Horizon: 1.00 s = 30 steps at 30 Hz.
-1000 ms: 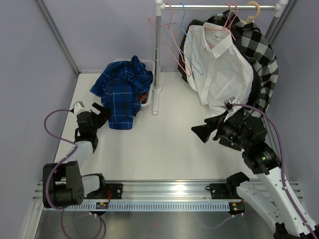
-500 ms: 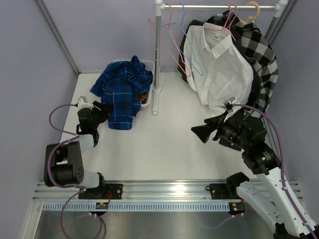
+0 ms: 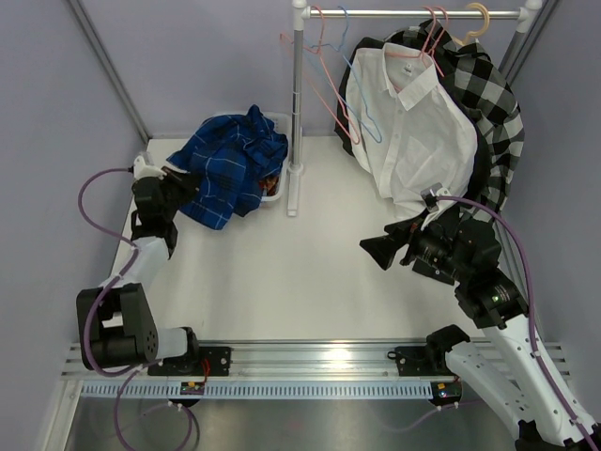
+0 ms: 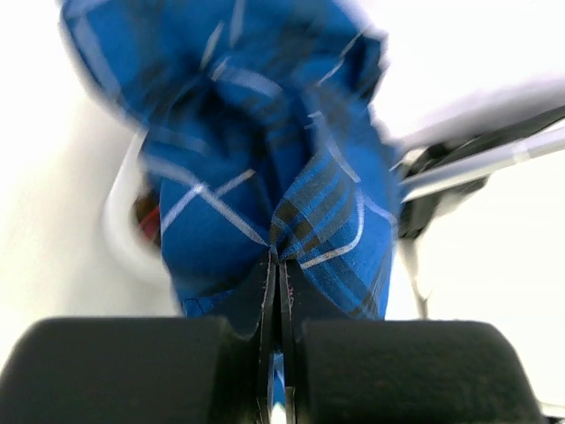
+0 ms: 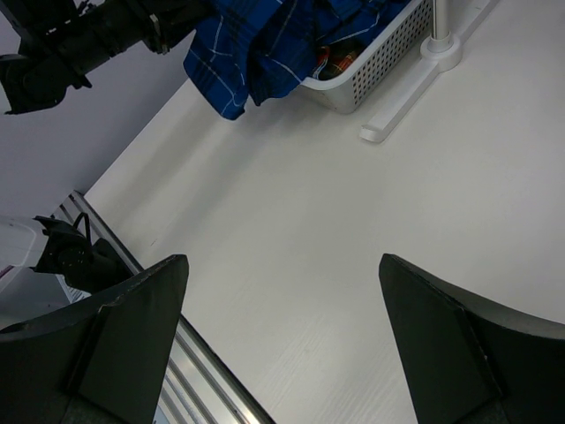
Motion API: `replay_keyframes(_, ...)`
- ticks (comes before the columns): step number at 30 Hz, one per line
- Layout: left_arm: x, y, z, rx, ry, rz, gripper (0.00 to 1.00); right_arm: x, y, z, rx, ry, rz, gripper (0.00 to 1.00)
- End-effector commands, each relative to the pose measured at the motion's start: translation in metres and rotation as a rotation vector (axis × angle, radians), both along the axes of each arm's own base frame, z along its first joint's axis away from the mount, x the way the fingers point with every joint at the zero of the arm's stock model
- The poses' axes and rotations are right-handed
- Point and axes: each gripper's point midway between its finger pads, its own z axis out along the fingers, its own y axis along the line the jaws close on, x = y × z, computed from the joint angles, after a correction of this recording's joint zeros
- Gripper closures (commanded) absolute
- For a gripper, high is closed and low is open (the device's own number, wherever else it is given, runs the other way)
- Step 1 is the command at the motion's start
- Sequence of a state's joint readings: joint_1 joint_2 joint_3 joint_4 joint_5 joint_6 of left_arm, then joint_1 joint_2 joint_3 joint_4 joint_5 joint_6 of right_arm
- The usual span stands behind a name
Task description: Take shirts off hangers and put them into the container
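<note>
The blue shirt [image 3: 230, 162] is pinched at a fold of its lower edge by the left gripper [image 4: 275, 265], whose jaws are clenched on the cloth. Just beyond that gripper the rest of the shirt lies heaped over the white container [image 5: 381, 60], with a flap hanging past the near rim. A scrap of red plaid shirt [image 5: 334, 62] shows inside. The right gripper [image 5: 281, 265] hovers above the bare surface [image 3: 310, 272] with its jaws spread wide, grasping nothing. Beyond it, the white shirt [image 3: 413, 132] and checked shirt [image 3: 493, 94] hang on pink and tan hangers [image 3: 431, 33].
</note>
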<state>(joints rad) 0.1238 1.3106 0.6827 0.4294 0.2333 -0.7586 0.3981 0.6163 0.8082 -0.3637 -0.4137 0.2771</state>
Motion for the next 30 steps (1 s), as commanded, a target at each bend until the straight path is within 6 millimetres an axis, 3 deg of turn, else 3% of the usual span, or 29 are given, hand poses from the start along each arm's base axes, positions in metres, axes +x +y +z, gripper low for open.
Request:
replay_keyframes(1,0.013,-0.009,0.056,0.018,-0.093,-0.051,1.0,0.0,0.003,0.007,0.016,-0.026,0.016,0.01)
replay_keyframes(2,0.019,-0.015,0.053,0.024,-0.072,-0.07,1.0,0.0,0.003,0.007,0.016,-0.026,0.016,0.01)
replay_keyframes(3,0.028,-0.018,0.07,0.035,-0.103,-0.08,1.0,0.0,0.003,0.007,0.015,-0.027,0.016,0.01)
replay_keyframes(6,0.052,-0.03,0.085,0.074,-0.123,-0.105,1.0,0.001,0.003,0.006,0.015,-0.023,0.015,0.01)
replay_keyframes(8,0.065,-0.04,0.09,0.094,-0.13,-0.121,1.0,0.001,0.003,0.006,0.015,-0.024,0.015,0.01)
replay_keyframes(9,0.077,-0.044,0.08,0.095,-0.109,-0.128,1.0,0.001,0.002,0.006,0.014,-0.026,0.012,0.01)
replay_keyframes(10,0.086,-0.053,0.097,0.103,-0.147,-0.143,1.0,0.001,0.002,0.005,0.012,-0.021,0.012,0.01)
replay_keyframes(13,0.116,-0.078,0.096,0.137,-0.144,-0.169,1.0,0.003,0.002,0.004,0.008,-0.017,0.006,0.01)
replay_keyframes(16,0.14,-0.099,0.066,0.163,-0.056,-0.194,1.0,0.006,0.001,0.002,-0.001,-0.009,-0.004,0.01)
replay_keyframes(19,0.148,-0.112,0.031,0.141,0.02,-0.208,1.0,0.006,0.0,0.002,-0.005,-0.009,-0.011,0.01)
replay_keyframes(20,0.149,-0.119,0.006,0.135,0.078,-0.214,1.0,0.007,0.0,0.001,-0.007,-0.009,-0.014,0.01)
replay_keyframes(22,0.146,-0.131,-0.018,0.137,0.133,-0.245,1.0,0.008,0.0,0.0,-0.009,-0.002,-0.016,0.01)
replay_keyframes(24,0.138,-0.135,-0.055,0.141,0.228,-0.254,1.0,0.009,0.0,-0.002,-0.012,0.003,-0.016,0.01)
replay_keyframes(27,0.122,-0.137,-0.088,0.133,0.313,-0.245,1.0,0.01,0.002,-0.003,-0.011,0.005,-0.011,0.01)
replay_keyframes(30,0.11,-0.129,-0.109,0.167,0.376,-0.211,1.0,0.01,0.002,-0.004,-0.011,0.01,-0.008,0.01)
